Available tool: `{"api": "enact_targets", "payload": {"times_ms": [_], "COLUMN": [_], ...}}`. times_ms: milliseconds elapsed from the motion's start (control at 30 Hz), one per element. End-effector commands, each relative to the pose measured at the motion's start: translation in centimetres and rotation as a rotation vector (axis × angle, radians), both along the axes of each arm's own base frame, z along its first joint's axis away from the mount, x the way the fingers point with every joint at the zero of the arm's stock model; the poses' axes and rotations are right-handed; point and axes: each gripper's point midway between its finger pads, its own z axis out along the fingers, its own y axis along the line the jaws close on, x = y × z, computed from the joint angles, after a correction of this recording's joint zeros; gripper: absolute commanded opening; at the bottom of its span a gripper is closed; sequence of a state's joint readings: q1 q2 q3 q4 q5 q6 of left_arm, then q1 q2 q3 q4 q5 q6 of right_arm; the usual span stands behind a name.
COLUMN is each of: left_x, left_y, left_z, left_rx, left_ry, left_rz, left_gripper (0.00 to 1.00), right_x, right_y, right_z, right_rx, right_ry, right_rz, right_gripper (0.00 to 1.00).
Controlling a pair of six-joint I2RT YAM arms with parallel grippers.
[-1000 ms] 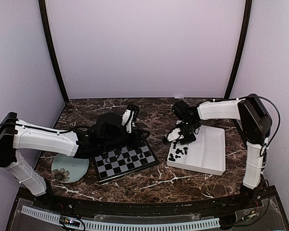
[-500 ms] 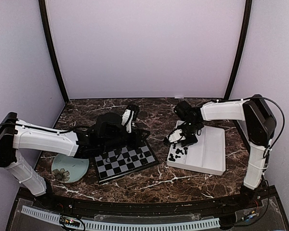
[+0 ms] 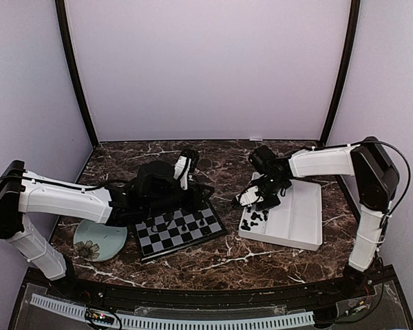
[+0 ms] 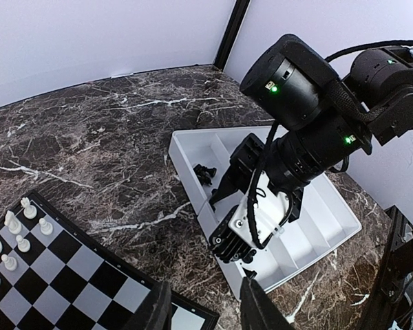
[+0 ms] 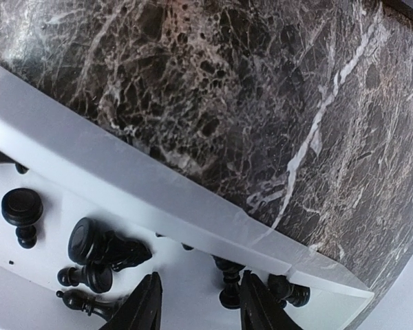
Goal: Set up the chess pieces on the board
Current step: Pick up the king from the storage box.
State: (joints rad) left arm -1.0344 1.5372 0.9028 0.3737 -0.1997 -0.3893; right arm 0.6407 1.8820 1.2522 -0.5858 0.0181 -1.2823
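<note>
- A dark marble table [image 3: 220,258] with white veins stands before pale lilac walls.
- The board [image 3: 166,242] lies left of centre, near the front, turned slightly askew; a pale-green plate [image 3: 96,242] sits just left of it.
- A white compartment tray [image 3: 299,216] lies on the right, close beside the board.
- White chess pieces [image 4: 14,237] stand in rows on the board's far-left squares; a few black ones [image 3: 187,223] stand on its right side.
- More black chess pieces [image 5: 89,258] lie loose in the tray's left compartment, some toppled on their sides.
- The left gripper [image 4: 206,313] hangs over the board's right edge with its fingers spread and nothing between them.
- The right gripper [image 5: 198,306] points down into the tray's left compartment, just inside the rim.
- Its fingers [image 5: 143,302] stand apart; one black piece [image 5: 229,283] stands in the gap, close to one finger, not pinched.
</note>
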Motion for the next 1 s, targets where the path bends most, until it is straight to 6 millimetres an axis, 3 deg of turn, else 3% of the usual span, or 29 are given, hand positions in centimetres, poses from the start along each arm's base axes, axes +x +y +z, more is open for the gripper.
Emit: {"api": "enact_targets", "payload": {"times_ms": [0,367,667,967], "left_x": [0.2,0.4,0.6,0.6], "left_y": [0.1,-0.6,-0.4,-0.7], "left_z": [1.2,1.3,1.3,1.3], "left_rx": [-0.032,-0.021,-0.009,-0.016], "left_ry": [-0.019,-0.029,-0.034,-0.032], "left_rz": [0.010,-0.002,0.007,0.001], "left_gripper": [0.35,0.35,0.35,0.35], "right_x": [-0.1,-1.5,-2.1,-2.9], "right_y": [0.9,1.4,1.1,1.4], "right_z": [0.0,-0.3,1.2,0.4], "right_rx": [0.025,0.027,0.030,0.022], "right_ry": [-0.025,0.001,-0.011,0.013], "right_rz": [0.043,0.103,0.113,0.134], "right_gripper": [0.41,0.43,0.42,0.42]}}
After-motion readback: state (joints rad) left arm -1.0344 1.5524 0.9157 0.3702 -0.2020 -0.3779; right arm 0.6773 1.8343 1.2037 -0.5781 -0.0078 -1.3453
